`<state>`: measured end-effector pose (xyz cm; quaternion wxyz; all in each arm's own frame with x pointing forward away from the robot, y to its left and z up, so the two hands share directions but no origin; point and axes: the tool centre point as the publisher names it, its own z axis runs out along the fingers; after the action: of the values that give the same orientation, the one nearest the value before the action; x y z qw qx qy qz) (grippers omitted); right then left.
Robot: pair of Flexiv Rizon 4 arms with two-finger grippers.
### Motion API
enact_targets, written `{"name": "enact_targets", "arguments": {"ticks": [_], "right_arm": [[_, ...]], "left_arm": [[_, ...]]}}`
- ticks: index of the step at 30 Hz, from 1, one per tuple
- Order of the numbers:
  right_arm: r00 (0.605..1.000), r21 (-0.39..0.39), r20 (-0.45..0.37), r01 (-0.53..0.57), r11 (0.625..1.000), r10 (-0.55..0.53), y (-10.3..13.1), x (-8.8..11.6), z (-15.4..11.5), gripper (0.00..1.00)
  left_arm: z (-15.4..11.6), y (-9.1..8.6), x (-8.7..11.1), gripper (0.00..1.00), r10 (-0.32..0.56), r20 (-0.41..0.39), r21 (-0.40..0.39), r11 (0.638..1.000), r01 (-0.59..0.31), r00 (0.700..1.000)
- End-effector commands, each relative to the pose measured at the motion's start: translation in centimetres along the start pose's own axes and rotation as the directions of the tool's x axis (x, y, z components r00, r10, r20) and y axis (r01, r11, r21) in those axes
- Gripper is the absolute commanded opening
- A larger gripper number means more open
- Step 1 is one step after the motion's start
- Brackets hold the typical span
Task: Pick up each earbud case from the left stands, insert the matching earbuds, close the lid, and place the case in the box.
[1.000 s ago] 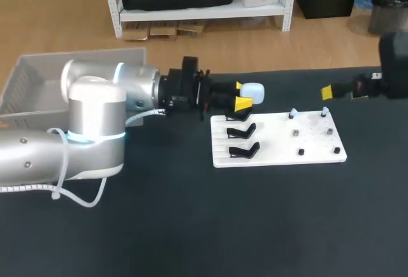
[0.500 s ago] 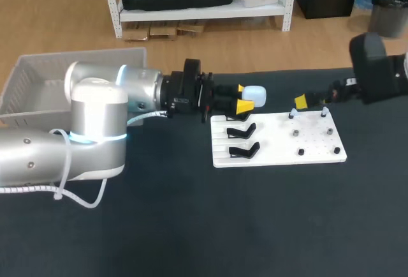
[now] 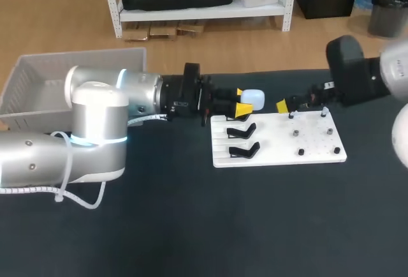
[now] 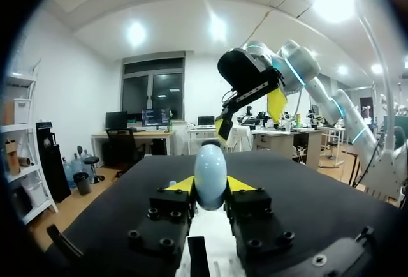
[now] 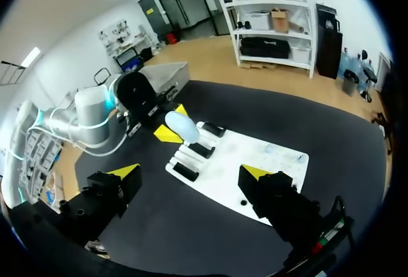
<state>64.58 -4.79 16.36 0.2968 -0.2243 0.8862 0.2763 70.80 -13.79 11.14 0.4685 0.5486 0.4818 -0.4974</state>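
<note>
Dark table (image 3: 191, 226), matte, with a white board (image 3: 280, 140) lying flat right of centre. Pale slatted box (image 3: 38, 79) at the table's far left corner.

Board, left half: black stands (image 3: 243, 150) in a row, the two nearer ones bare. Right half: small dark pegs (image 3: 296, 133); two pale bits (image 3: 292, 112) on the far pegs, possibly earbuds, too small to be sure.

Left arm comes in level from the left. Left tool (image 3: 242, 99) is clenched on the earbud case (image 3: 254, 97), a pale blue rounded case pinched from both sides between the yellow tips, raised over the board's far left corner above the farthest stand. Left wrist view: case (image 4: 210, 175) upright between the fingers (image 4: 180, 184).

Right arm comes in from the right. Right tool (image 3: 285, 104) hangs at the board's far edge, near the case but apart from it. Right wrist view: right tool (image 5: 190, 173) released, fingers spread wide, nothing between them.
</note>
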Motion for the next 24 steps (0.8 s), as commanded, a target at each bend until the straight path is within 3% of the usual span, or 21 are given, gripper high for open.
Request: {"name": "enact_targets", "arguments": {"ticks": [1,13,24], "right_arm": [[1.0,0.059,-0.014,-0.01,0.998,0.011,0.4,-0.2,0.7,1.0],[0.997,0.071,-0.07,-0.022,0.997,0.027,0.7,-0.7,3.8,1.0],[0.996,0.075,-0.067,-0.05,0.996,0.055,0.1,-1.4,5.3,1.0]], "left_arm": [[0.2,0.1,0.2,0.0,0.006,-0.001,-0.01,1.0,-0.006,1.0],[0.2,0.1,0.2,0.0,0.006,-0.001,-0.01,1.0,-0.006,1.0],[0.2,0.1,0.2,0.0,0.006,-0.001,-0.01,1.0,-0.006,1.0]]}}
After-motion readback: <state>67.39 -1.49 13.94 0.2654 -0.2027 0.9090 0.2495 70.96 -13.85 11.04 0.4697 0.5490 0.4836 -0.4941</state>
